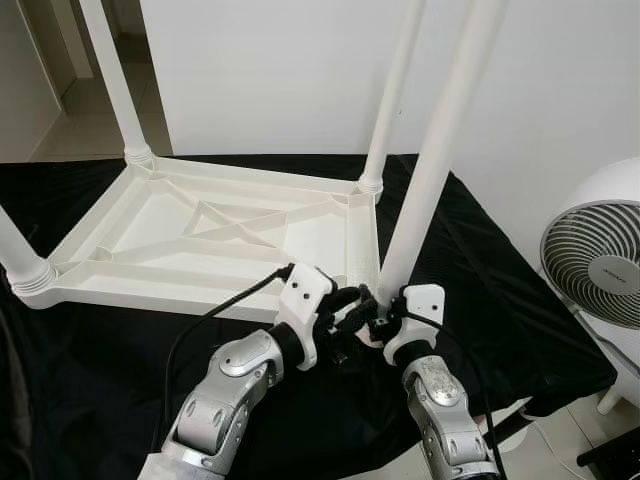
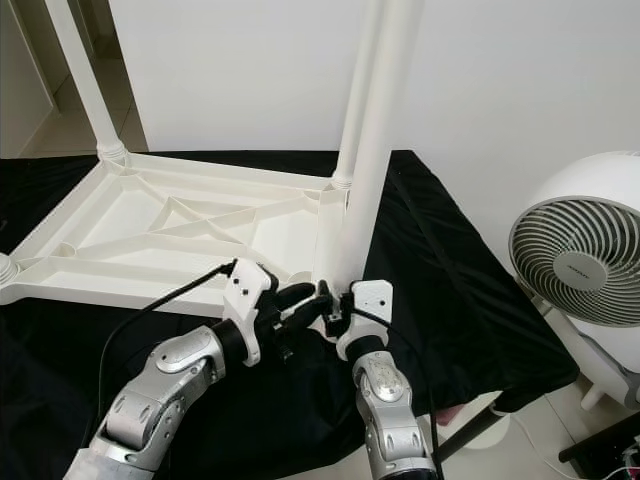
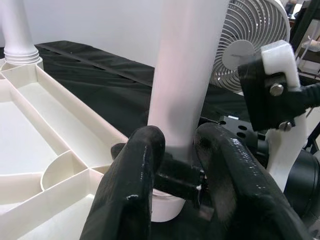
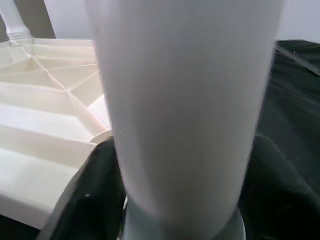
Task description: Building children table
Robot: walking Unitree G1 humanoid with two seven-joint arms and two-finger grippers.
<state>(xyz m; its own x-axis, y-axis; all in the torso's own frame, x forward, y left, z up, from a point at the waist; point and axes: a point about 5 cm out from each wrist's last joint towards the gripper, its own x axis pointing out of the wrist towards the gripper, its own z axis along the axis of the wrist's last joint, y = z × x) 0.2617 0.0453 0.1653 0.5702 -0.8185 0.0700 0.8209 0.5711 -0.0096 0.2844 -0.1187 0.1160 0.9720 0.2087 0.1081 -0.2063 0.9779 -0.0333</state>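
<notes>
1. Left eye view: the white plastic tabletop [image 1: 215, 235] lies upside down on a desk [image 1: 520, 330] covered in black cloth. Three legs already stand in its corners: two at the far corners [image 1: 115, 85] [image 1: 392, 95] and one at the near left corner [image 1: 18, 255].
2. The fourth leg [image 1: 440, 150] stands at the near right corner, leaning slightly. Its foot sits at or in the corner socket; whether it is fully seated cannot be told.
3. The left gripper [image 1: 350, 310] reaches in from the left, its jaws open just short of the foot of the leg. In the left wrist view its fingers [image 3: 132, 185] are in front of the tube just above the socket.
4. The right gripper [image 1: 388, 325] meets the same foot from the near side. The right wrist view shows its dark fingers [image 4: 95, 195] on either side of the tube, jaws closed on the leg.
5. Handling estimate: the leg is a hollow, smooth tube, probably light, stiff and slippery. A long tube held low tips easily, so keep it plumb.
6. Grip point: hold low, near the socket, where force goes straight into the joint. Squeeze moderately; thin plastic may dent.
7. The tabletop is ribbed underneath and looks rigid but light; it may slide on the cloth under pressure.
8. A white fan [image 1: 600, 255] stands beside the desk on the right, well apart from the leg.
</notes>
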